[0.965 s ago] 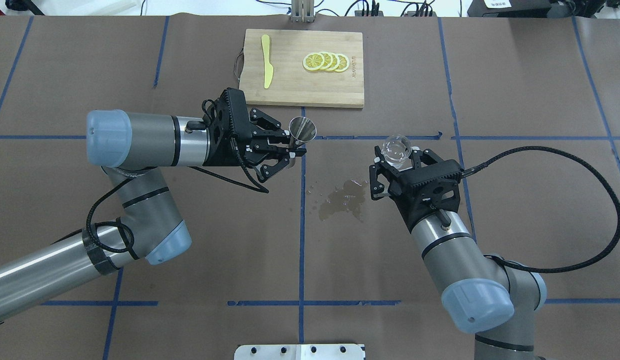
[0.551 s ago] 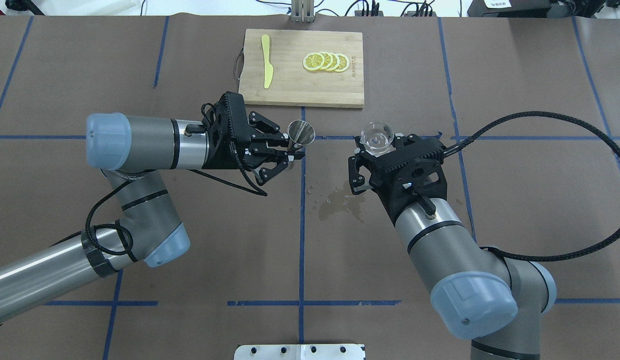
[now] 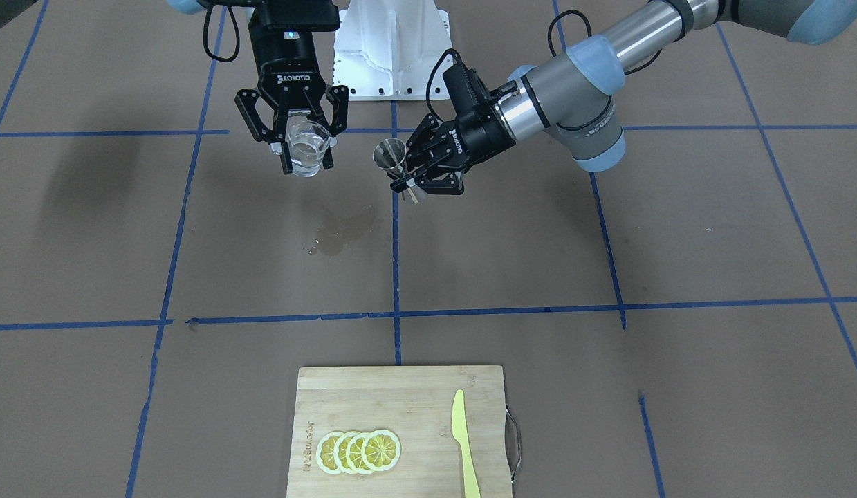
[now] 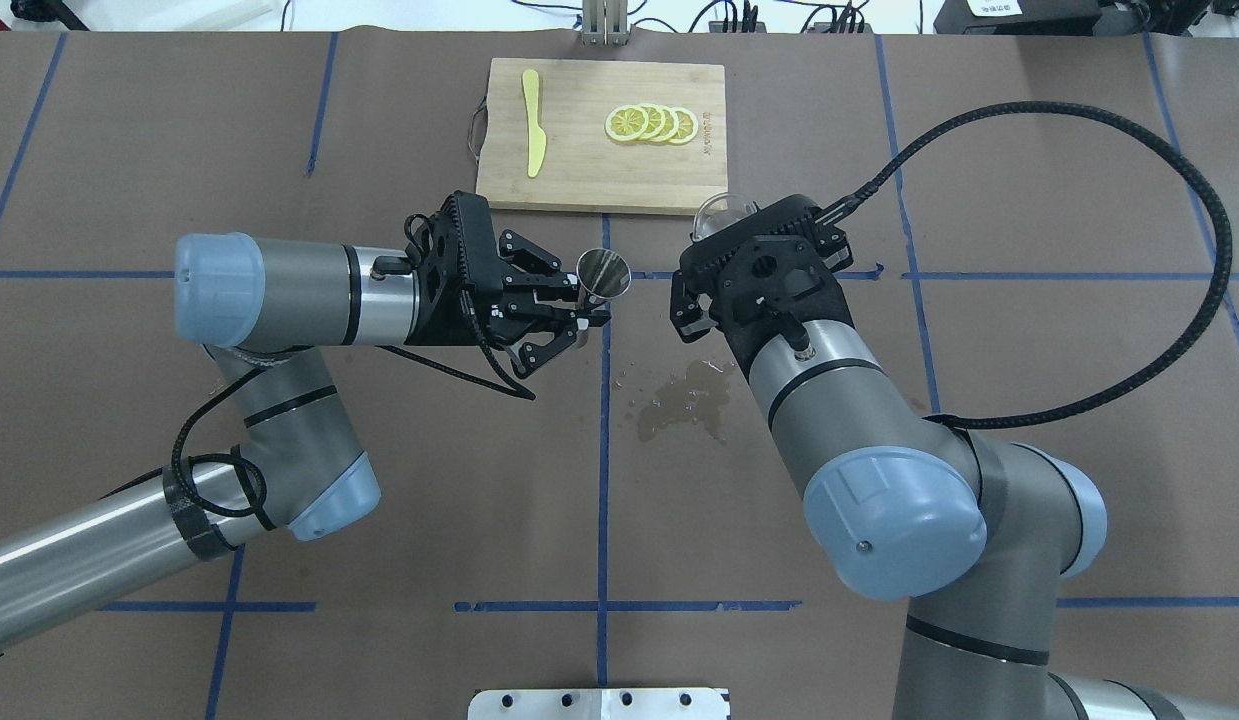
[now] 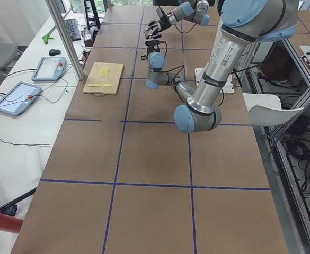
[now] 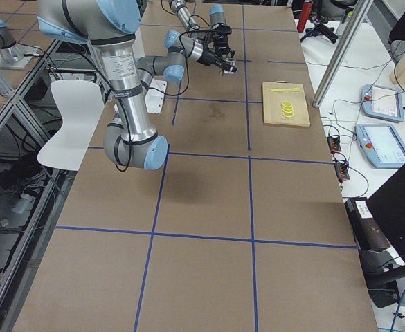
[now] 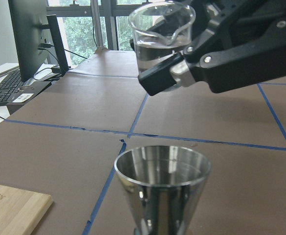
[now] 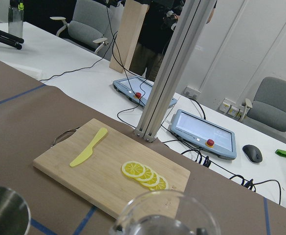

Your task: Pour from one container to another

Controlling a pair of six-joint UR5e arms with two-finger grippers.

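Your cup is thin clear glass with liquid in it, so treat it as light, slick and breakable. The right gripper pinches its rounded body from both sides below the rim, which I judge to be the right hold, firm but not hard. The jigger is stiff polished steel, light and slippery too. The left gripper has its jaws pressed onto the narrow waist, where the flaring cones should stop it sliding. Both hang in the air over the table, between the robot's base and the board, near a wet patch. The cup stands mouth up, its axis near vertical, and its pouring lip seems to face the jigger. It sits higher than the jigger, beside it and apart. The jigger's long axis runs near upright with the open cone on top, so tip the cup slowly towards that small mouth.
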